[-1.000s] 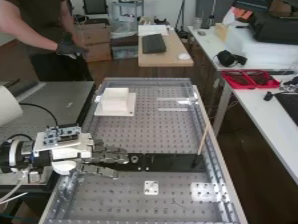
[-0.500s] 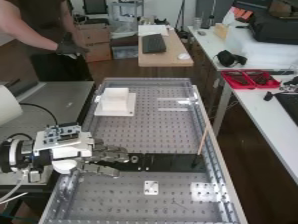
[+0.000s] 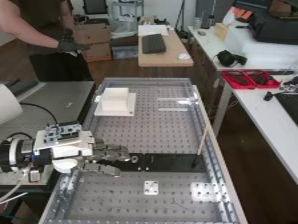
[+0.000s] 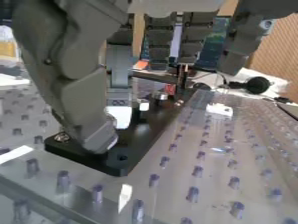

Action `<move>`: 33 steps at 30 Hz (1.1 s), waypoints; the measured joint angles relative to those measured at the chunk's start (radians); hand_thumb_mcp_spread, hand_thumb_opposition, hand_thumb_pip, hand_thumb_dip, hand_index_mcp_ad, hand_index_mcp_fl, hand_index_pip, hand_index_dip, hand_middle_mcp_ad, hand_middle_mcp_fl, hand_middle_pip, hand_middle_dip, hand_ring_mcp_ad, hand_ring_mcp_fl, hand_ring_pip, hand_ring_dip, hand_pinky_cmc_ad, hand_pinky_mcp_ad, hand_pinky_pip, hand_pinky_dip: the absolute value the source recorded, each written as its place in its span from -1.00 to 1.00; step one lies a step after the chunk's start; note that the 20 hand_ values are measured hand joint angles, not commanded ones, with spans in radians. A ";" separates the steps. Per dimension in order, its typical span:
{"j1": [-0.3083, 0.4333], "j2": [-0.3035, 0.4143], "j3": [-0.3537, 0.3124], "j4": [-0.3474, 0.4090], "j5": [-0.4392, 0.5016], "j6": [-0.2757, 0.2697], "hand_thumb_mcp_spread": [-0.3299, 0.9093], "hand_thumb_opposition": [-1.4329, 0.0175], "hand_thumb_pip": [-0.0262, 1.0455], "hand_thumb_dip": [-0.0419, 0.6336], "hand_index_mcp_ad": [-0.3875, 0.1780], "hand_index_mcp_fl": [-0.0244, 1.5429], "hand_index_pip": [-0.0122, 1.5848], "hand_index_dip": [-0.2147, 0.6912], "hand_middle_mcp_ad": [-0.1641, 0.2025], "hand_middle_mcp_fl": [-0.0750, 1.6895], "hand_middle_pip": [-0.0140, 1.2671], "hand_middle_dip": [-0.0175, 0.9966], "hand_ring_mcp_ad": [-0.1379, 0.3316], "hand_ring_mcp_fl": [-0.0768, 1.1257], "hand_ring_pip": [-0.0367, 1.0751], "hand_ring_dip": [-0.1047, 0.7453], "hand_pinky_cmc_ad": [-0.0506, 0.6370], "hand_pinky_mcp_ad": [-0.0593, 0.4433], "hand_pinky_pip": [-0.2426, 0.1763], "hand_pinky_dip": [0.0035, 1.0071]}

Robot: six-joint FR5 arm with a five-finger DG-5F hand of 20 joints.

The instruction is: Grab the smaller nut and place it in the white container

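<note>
the hand (image 3: 110, 153) is over the left end of the black plate (image 3: 169, 162) in the high view, and it's sitting pretty wide, fingers relaxed and reaching out with a gap between them. up close in the wrist view, the nearest digit hangs down in front of the plate and covers part of it. there are a couple small shiny metal pieces (image 4: 144, 105) on the plate that look like the nuts, near the hanging digits, but honestly i can't tell which one is the smaller nut. the plate lies across the counter (image 3: 136, 135), which is metal and full of little holes. the white container (image 3: 115, 97) is on a flat white base (image 3: 128, 111) toward the far end, well apart from the hand. a thin wooden stick (image 3: 203, 137) leans at a tilt with its dark lower end by the plate's right end, and a small white square piece (image 3: 151, 188) with holes is on the near side of the plate.
</note>
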 joint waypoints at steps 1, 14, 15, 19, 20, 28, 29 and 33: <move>0.002 0.004 0.001 -0.001 -0.001 0.003 0.27 -0.39 0.29 -0.13 -0.17 -0.50 0.94 -0.07 0.26 -0.80 -0.77 -0.52 0.02 -0.87 -0.75 -0.45 0.07 0.35 0.18 -0.65; 0.026 0.056 0.010 -0.038 -0.016 0.001 0.27 -0.39 0.29 -0.13 -0.17 -0.50 0.95 -0.04 0.25 -0.80 -0.77 -0.52 0.01 -0.87 -0.74 -0.43 0.09 0.35 0.26 -0.65; 0.029 0.062 0.011 -0.044 -0.019 -0.002 0.27 -0.39 0.29 -0.13 -0.17 -0.50 0.95 -0.04 0.25 -0.80 -0.77 -0.52 0.01 -0.87 -0.74 -0.43 0.09 0.35 0.26 -0.65; 0.052 0.088 0.024 -0.073 -0.028 -0.008 0.27 -0.39 0.29 -0.13 -0.17 -0.50 0.95 -0.04 0.25 -0.80 -0.77 -0.52 0.00 -0.87 -0.74 -0.43 0.09 0.35 0.26 -0.65; 0.058 0.093 0.026 -0.078 -0.030 -0.009 0.27 -0.39 0.29 -0.13 -0.17 -0.50 0.95 -0.04 0.25 -0.80 -0.77 -0.52 0.00 -0.87 -0.74 -0.43 0.09 0.35 0.26 -0.65; 0.132 0.153 0.027 -0.122 -0.044 -0.006 0.27 -0.39 0.29 -0.13 -0.17 -0.50 0.94 -0.01 0.26 -0.80 -0.77 -0.51 -0.01 -0.84 -0.74 -0.43 0.09 0.34 0.26 -0.65; 0.137 0.156 0.026 -0.124 -0.045 -0.005 0.27 -0.39 0.29 -0.13 -0.17 -0.48 0.94 -0.01 0.25 -0.80 -0.77 -0.51 -0.01 -0.84 -0.75 -0.43 0.09 0.34 0.26 -0.65; 0.192 0.182 0.015 -0.134 -0.055 0.005 0.26 -0.39 0.29 -0.22 -0.17 -0.47 0.94 -0.01 0.25 -0.79 -0.77 -0.51 -0.02 -0.85 -0.75 -0.43 0.09 0.35 0.25 -0.65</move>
